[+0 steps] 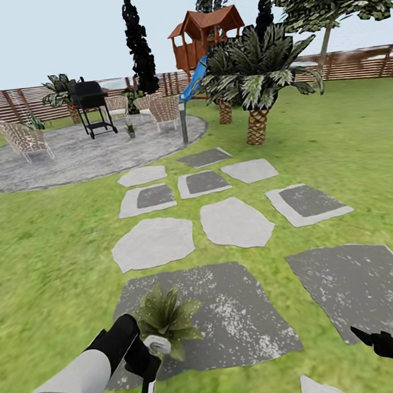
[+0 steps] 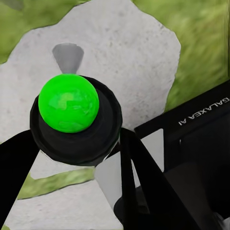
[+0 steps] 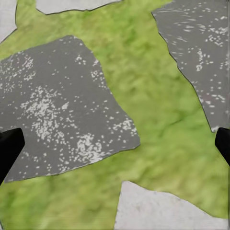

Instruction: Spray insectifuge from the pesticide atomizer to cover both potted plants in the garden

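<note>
My left jaws (image 1: 146, 365) were clamped on the pesticide atomizer (image 1: 151, 374) at 7 o'clock, just short of a spiky potted plant (image 1: 165, 317) on a dark slab (image 1: 235, 314). My right jaws (image 1: 377, 340) at 4 o'clock gaped wide, empty. Farther, at 11 o'clock, lay the patio (image 1: 75, 156).

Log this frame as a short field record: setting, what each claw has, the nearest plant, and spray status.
setting: lawn with grey stepping slabs, round patio, wooden fence
left claw: shut on the pesticide atomizer, dark body hanging down
right claw: open, nothing held, above grass and slabs
nearest plant: spiky potted plant on a dark slab, just beyond the atomizer head
spray status: grey spray cone visible
</note>
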`<state>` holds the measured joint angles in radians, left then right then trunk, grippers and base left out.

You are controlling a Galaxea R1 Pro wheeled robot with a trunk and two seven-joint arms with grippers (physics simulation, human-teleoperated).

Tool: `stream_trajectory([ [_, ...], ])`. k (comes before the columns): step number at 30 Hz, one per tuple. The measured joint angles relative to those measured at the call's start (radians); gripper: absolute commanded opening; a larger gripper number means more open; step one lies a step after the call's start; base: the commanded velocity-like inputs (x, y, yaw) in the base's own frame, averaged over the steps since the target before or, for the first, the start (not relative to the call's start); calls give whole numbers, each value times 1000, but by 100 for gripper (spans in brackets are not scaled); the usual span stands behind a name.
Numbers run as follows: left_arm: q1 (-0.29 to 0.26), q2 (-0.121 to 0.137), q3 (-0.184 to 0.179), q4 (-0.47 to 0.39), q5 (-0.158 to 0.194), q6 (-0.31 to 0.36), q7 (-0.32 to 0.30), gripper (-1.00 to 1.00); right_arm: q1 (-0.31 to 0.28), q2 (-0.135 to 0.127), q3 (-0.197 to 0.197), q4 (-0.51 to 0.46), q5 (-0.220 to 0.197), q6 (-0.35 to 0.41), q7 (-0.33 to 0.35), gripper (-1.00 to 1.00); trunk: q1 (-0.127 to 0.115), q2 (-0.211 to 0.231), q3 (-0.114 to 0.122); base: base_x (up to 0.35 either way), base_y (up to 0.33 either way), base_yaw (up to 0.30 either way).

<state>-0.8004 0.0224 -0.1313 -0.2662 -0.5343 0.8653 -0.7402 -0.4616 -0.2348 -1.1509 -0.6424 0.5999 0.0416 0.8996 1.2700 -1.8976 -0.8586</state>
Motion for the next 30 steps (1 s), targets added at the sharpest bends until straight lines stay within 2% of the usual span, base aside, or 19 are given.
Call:
stream_trajectory([
  [5,0,-1,0,0,0,0,0,-100,0,1,0,0,0,0,0,100,0,0,0,249,-222,112],
  [11,0,-2,0,0,0,1,0,-100,0,0,0,1,0,0,0,100,0,0,0,45,-43,238],
  [15,0,-2,0,2,-1,0,0,-100,0,0,0,0,0,0,0,100,0,0,0,21,-14,34],
  [20,0,-8,-4,4,-4,5,-3,-100,0,0,0,0,0,0,0,100,0,0,0,213,-183,2],
  [24,0,-26,-12,3,1,14,-4,-100,0,0,0,0,0,0,0,100,0,0,0,39,-35,0],
  [28,0,-40,-12,0,1,72,-5,-100,0,0,0,0,0,0,0,100,0,0,0,3,-3,0],
  [30,0,-41,-13,0,0,79,-5,-100,0,0,0,0,0,0,0,100,0,0,0,0,0,0],
])
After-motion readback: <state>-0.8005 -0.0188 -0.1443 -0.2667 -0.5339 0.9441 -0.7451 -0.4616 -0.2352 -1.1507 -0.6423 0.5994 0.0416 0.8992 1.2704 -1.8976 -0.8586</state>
